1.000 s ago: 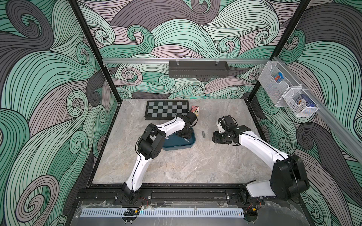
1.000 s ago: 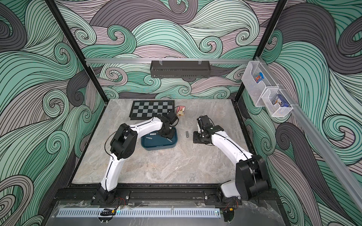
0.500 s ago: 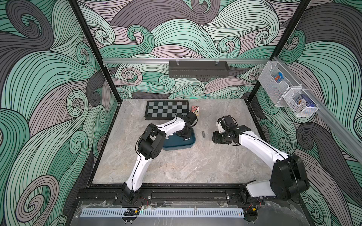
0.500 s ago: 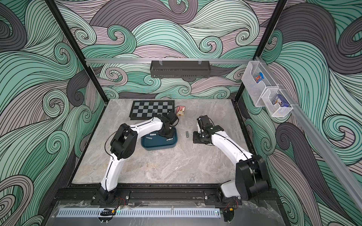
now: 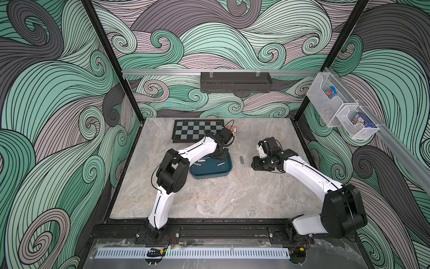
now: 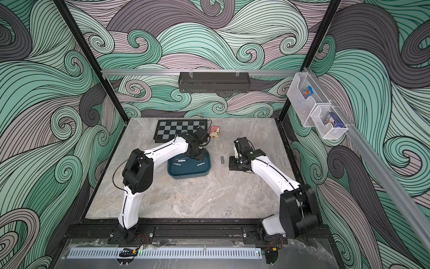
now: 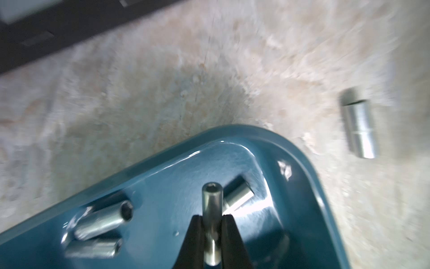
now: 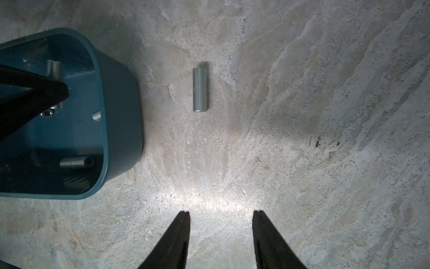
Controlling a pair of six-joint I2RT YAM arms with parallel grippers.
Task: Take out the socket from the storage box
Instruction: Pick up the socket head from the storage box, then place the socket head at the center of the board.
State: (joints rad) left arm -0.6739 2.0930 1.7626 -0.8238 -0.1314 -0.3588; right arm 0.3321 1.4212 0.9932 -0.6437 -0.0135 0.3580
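Since the left claw [image 7: 212,217] is pinched tight on a slim silver socket [image 7: 211,200] inside the storage box [image 7: 304,160], the coming move turns on how that socket sits in the grip. In the left wrist view its long axis runs between the fingers and out on both sides of them, so it points across the claw, not along it. It seems to be clear of the box floor, though blur leaves that unsure.

In a top view the box [image 5: 209,178] sits near the centre of the frame, with the left claw at its upper edge. A loose socket [image 5: 241,159] lies on the bench [image 5: 232,198] just right of it.

The right claw [image 8: 221,213] hangs part open and empty, further right. Other sockets [image 7: 104,221] lie close by in the box, so a straight lift looks wisest.
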